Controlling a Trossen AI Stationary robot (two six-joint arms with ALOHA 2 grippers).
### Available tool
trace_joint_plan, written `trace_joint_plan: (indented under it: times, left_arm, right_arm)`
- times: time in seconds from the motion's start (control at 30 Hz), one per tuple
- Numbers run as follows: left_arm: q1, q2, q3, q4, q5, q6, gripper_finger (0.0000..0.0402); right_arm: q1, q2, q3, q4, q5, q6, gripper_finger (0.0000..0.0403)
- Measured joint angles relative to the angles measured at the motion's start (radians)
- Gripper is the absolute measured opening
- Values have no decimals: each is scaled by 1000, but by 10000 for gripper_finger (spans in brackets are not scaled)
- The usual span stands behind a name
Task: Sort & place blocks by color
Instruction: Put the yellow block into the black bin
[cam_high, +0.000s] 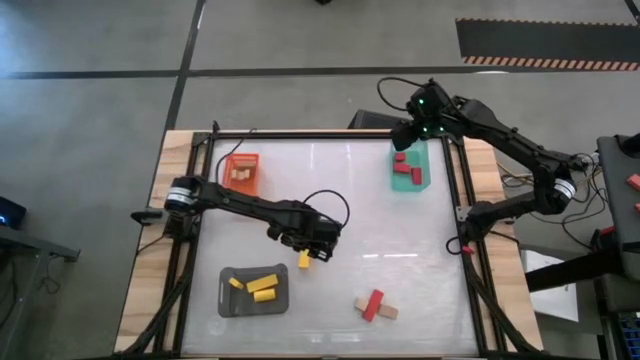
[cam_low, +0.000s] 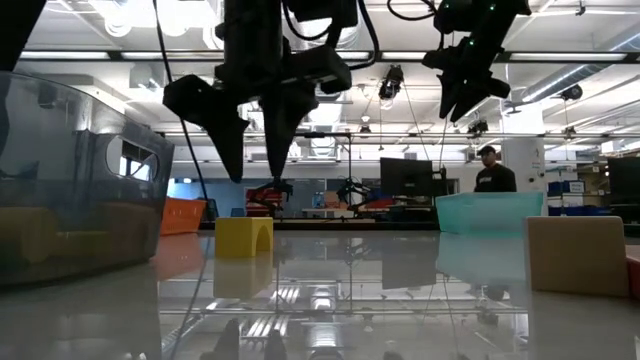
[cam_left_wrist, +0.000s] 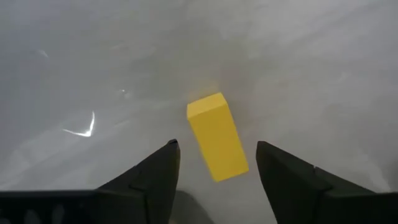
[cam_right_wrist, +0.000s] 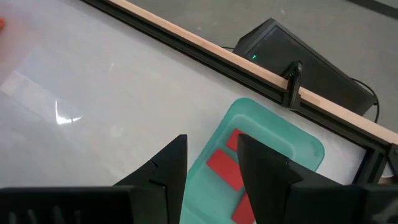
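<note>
Picking the loose small yellow rectangular wooden block (cam_high: 303, 259) off the white tabletop (cam_high: 400, 230) was the step in hand, judged from its place just right of the grey tray (cam_high: 226, 303) holding other yellow blocks (cam_high: 262, 287) at lower left of the high view.

- Method: the block lay skewed between the fingers in the left wrist view; squaring the fingers to its long sides before closing would likely spare a twisted grip. Lowering fully should precede closing.
- Left end effector (cam_left_wrist: 216, 163): fingers spread wide either side of the block, gripping nothing; low view showed them hanging clear above it.
- Left arm: reached from the left edge toward frame centre, wrist pointed down.
- Right end effector (cam_high: 408, 133): poised over the teal tray (cam_high: 422, 183) of red blocks (cam_high: 404, 167) at upper right, fingers part-open, nothing visibly held.
- Unsorted: a red and tan cluster (cam_high: 374, 306) at lower centre-right.
- Orange tray (cam_high: 242, 163): upper left.
</note>
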Motion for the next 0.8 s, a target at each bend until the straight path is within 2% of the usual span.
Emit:
trace_joint_plan:
  times: [0.2, 0.47, 0.8]
  left_arm:
    - [-2, 7, -47, 96, 0, -8, 219]
    - [-6, 4, -106, 112, 29, -34, 220]
    - [-9, 4, -171, 230, 34, -35, 220]
  right_arm:
    - [4, 0, 0, -1, -6, -2, 130]
    - [11, 0, 0, -2, -6, -8, 130]
    - [11, 0, 0, -2, -6, -20, 130]
